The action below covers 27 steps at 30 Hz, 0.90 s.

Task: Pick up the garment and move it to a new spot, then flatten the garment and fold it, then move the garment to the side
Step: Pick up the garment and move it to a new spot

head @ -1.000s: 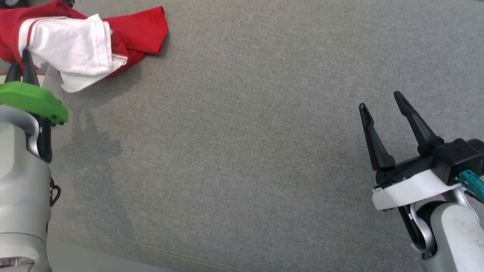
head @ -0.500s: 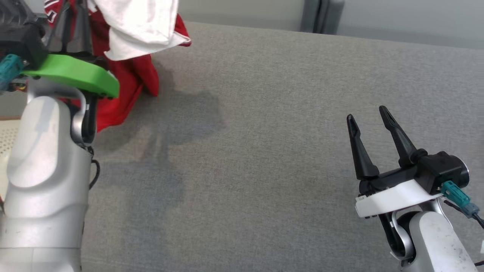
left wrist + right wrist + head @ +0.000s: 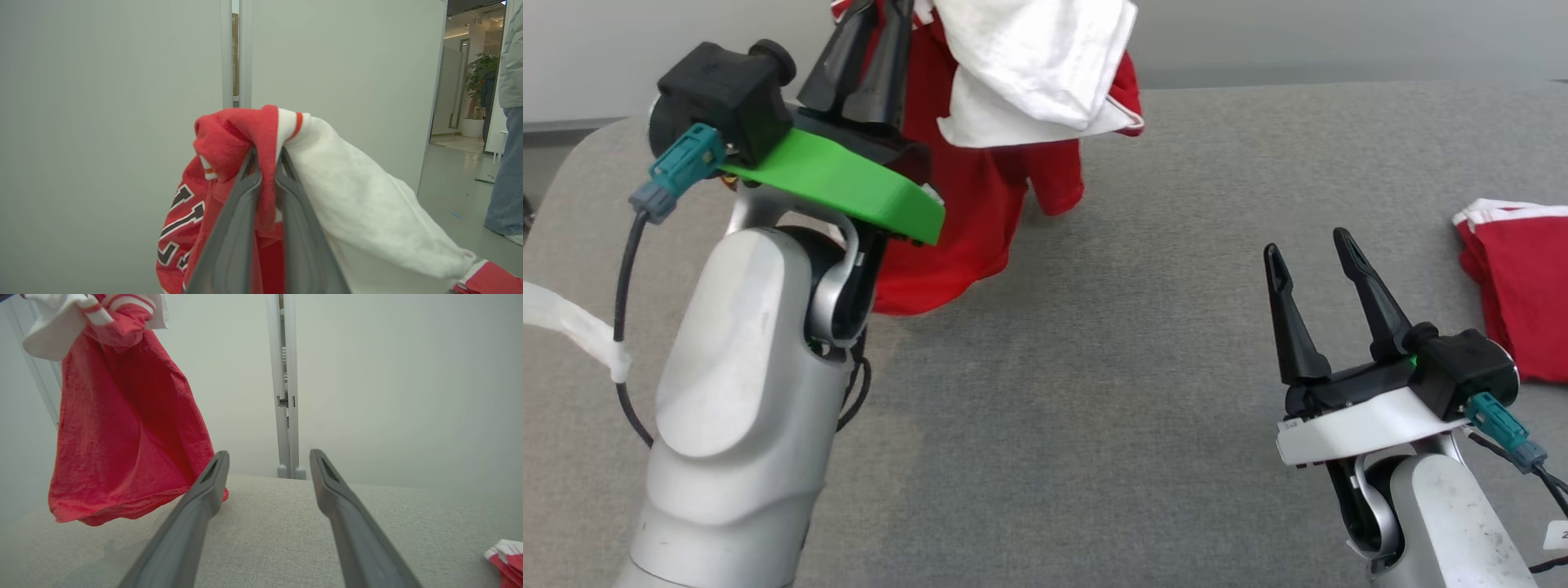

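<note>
The first step is under way and the rest is not begun. The left pincer is clamped tight on a bunched fold of the garment, a red shirt with a white sleeve or panel and dark lettering, and holds it up in the air over the far left part of the grey surface. In the left wrist view the two fingers pinch red cloth between them, and the white part drapes over to one side. The shirt hangs long and crumpled. Its lower hem is at or just above the surface, and I cannot tell which. The shirt is not yet set down at a new spot, and flattening, folding and moving it aside are all left to do.

The right pincer stands wide open with nothing in it, raised over the right side of the surface and well apart from the hanging shirt.

The middle of the surface looks like the likely landing place. A second red garment with white trim lies at the right edge, near the right pincer, and could crowd a spread-out shirt. A person in jeans stands off to one side, well away from the work.
</note>
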### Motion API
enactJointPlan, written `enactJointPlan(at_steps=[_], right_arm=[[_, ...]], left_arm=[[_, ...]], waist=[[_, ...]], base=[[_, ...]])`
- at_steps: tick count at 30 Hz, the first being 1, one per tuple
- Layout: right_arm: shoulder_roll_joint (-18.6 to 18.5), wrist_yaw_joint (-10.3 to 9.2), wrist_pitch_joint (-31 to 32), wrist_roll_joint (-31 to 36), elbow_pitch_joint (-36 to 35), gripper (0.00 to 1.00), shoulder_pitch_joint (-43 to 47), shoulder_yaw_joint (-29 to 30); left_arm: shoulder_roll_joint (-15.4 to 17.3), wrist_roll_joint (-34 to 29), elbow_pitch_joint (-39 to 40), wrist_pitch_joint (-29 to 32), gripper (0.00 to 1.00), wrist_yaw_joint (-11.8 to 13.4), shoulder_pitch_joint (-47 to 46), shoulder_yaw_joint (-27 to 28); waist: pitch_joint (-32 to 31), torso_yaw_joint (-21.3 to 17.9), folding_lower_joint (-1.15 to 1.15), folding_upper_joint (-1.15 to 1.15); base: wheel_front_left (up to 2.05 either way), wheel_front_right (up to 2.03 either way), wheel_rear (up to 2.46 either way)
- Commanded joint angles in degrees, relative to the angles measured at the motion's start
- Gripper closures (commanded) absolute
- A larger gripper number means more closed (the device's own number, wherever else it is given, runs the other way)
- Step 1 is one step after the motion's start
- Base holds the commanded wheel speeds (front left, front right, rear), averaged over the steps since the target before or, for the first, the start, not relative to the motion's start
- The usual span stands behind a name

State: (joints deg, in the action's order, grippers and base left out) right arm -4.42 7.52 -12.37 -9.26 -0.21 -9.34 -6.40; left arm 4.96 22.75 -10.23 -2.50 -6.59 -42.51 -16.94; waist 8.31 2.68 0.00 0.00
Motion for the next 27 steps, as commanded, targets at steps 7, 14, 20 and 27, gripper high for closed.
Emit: enactJointPlan(at_steps=[7,14,20,27], right_arm=[[0.8,-0.07,-1.4,-0.7,1.2,0.0,-0.5,0.7],[1.1,-0.07,-2.0,-0.8,1.5,0.0,-1.1,0.6],[1.3,-0.07,-2.4,-0.8,1.3,0.0,-1.8,0.9],[1.4,-0.07,-2.6,-0.6,2.3,0.0,-3.2,0.0]], left_arm=[[-1.9,4.4,3.3,-1.2,1.0,3.0,1.6,-7.0],[-1.9,12.2,3.9,-7.0,1.0,7.6,-0.3,-16.0],[1.8,11.8,-6.8,-7.1,1.0,7.6,0.2,-16.3],[11.2,6.9,-24.8,-5.0,1.0,3.9,-1.2,-19.2]], waist=[[-0.4,-8.5,0.0,0.0],[0.6,-10.9,0.0,0.0],[3.1,-10.8,0.0,0.0],[6.4,-10.6,0.0,0.0]], base=[[0.0,0.0,0.0],[0.0,0.0,0.0],[0.0,0.0,0.0],[0.0,0.0,0.0]])
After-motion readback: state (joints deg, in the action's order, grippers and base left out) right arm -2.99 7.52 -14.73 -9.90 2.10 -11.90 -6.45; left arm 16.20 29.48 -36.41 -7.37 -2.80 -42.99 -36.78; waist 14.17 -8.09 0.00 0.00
